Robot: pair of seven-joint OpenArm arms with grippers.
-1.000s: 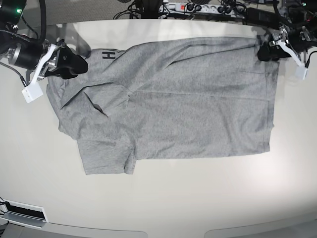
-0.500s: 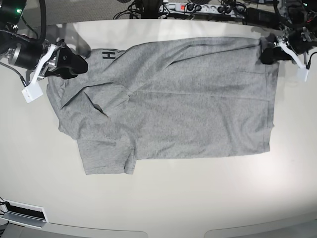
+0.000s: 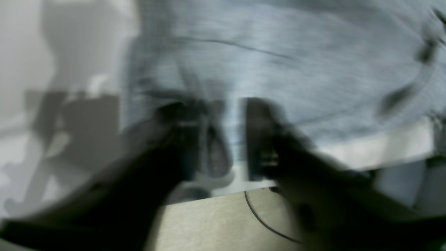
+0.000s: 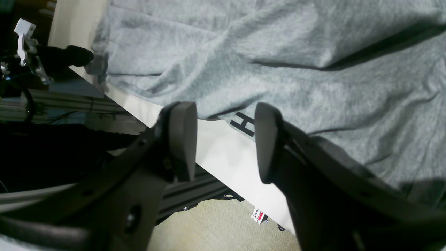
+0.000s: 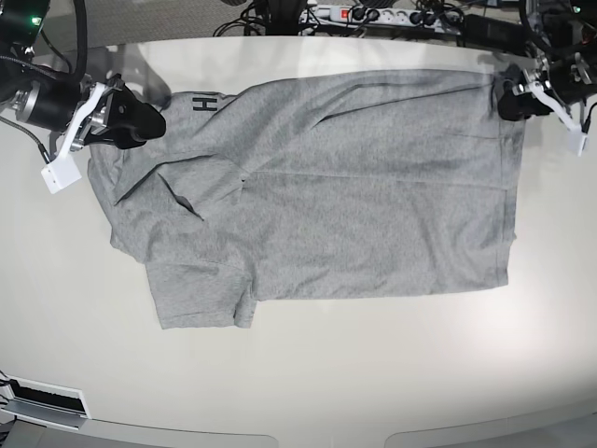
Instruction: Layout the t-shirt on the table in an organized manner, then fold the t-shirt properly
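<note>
The grey t-shirt (image 5: 354, 205) lies spread on the off-white table (image 5: 308, 373), back side up, sleeves and collar to the left and hem to the right. A black letter H (image 5: 204, 103) shows at the turned-over collar edge. My right gripper (image 5: 154, 121) hovers at that collar corner. In the right wrist view it (image 4: 224, 143) stands open, with the H (image 4: 244, 123) and the table rim between its fingers and nothing held. My left gripper (image 5: 506, 103) sits at the hem's far corner. The left wrist view is blurred, and there it (image 3: 223, 139) has its fingers apart over the shirt's (image 3: 278, 52) edge.
A power strip with cables (image 5: 373, 14) runs along the table's far edge. A white box (image 5: 42, 401) sits at the near left corner. One sleeve (image 5: 201, 294) is folded under at the lower left. Beige floor (image 4: 216, 226) shows beyond the table rim.
My left gripper has drawn a little to the right, off the hem corner, and its fingers now stand closer together. The right arm and the shirt have not moved.
</note>
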